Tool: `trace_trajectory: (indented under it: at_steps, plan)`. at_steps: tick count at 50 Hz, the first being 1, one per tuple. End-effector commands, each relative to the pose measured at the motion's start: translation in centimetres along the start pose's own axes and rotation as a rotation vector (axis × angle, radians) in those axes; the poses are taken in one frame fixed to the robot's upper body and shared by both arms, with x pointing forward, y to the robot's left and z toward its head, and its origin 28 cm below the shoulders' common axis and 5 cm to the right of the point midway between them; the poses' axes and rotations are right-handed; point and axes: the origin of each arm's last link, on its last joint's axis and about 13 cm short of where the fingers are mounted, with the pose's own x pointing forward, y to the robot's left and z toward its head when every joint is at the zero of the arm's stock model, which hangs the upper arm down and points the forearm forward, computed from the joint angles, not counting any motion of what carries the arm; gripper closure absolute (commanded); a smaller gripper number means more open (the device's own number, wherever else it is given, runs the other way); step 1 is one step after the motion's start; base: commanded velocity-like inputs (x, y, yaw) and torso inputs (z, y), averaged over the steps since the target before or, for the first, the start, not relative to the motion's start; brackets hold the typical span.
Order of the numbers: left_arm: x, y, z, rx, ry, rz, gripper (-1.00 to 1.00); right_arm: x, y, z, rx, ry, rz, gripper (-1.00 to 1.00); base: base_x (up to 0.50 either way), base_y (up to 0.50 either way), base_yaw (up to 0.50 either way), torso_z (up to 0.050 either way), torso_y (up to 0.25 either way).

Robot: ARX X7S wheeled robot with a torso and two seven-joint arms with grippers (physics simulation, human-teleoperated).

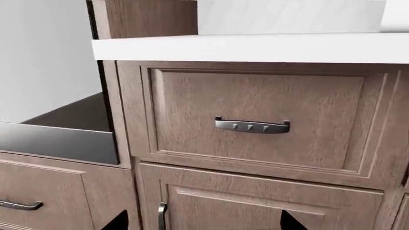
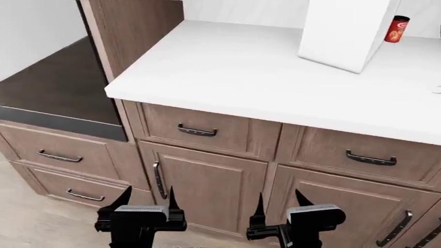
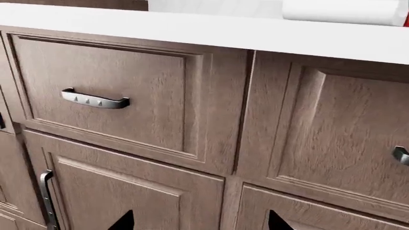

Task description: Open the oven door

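A flat, level dark surface with a grey strip along its front edge is set into the brown wood cabinet at the far left, above two drawers (image 2: 62, 152). A smooth white countertop (image 2: 227, 72) tops grainy, framed drawer fronts with curved metal handles (image 2: 196, 130). Both the left gripper (image 2: 146, 199) and right gripper (image 2: 281, 201) hover low before the cabinets, fingers apart, holding nothing.
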Motion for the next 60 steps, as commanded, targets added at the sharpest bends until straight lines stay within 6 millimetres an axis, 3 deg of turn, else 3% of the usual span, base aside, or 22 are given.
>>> trace_trajectory:
  at_steps: [1,43,60]
  plan:
    - [0.06,0.03,-0.03,-0.001,0.0,0.003,-1.0,0.01,0.02,-0.08,-0.002,0.003,0.006,-1.0,0.0,0.0,0.5,0.0,0.0]
    - [-0.01,0.08,0.09,-0.001,0.003,0.007,-1.0,-0.06,0.21,-0.07,-0.013,0.005,0.011,-1.0,0.0,0.0,0.5,0.0,0.0]
    - [0.07,0.1,0.07,-0.001,0.004,0.008,-1.0,-0.17,0.43,0.31,0.013,-0.008,0.066,-1.0,0.03,0.08,0.0,0.0,0.0]
